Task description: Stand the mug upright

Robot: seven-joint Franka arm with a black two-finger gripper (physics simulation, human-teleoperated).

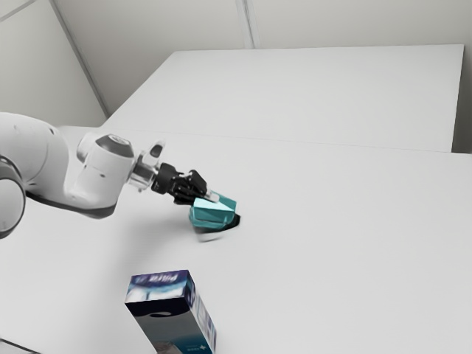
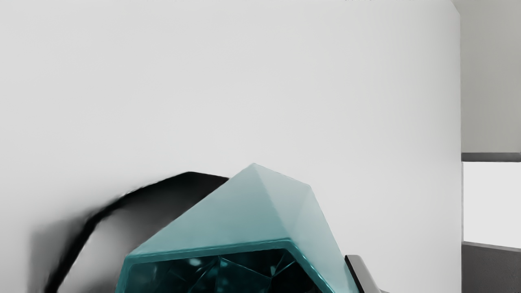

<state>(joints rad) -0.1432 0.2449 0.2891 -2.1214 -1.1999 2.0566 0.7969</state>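
Leftmost in the exterior view, a white jointed robot arm [image 1: 99, 181] reaches in over the broad white table [image 1: 332, 221]. Next along, nearer that view's bottom edge, is a tall rectangular carton [image 1: 173, 324] printed in dark blue, white and grey, its lower part cut off by the picture's edge and well apart from the arm's black two-finger gripper [image 1: 206, 198]. The gripper slants downward to the exterior view's right and meets the faceted teal mug [image 1: 215, 214]; whether its fingers are grasping the mug or released I cannot tell. The mug is over the table, its angular open mouth turned toward the wrist camera, and I cannot tell whether it touches the tabletop. A dark shadow [image 1: 234, 222] lies just beside it.
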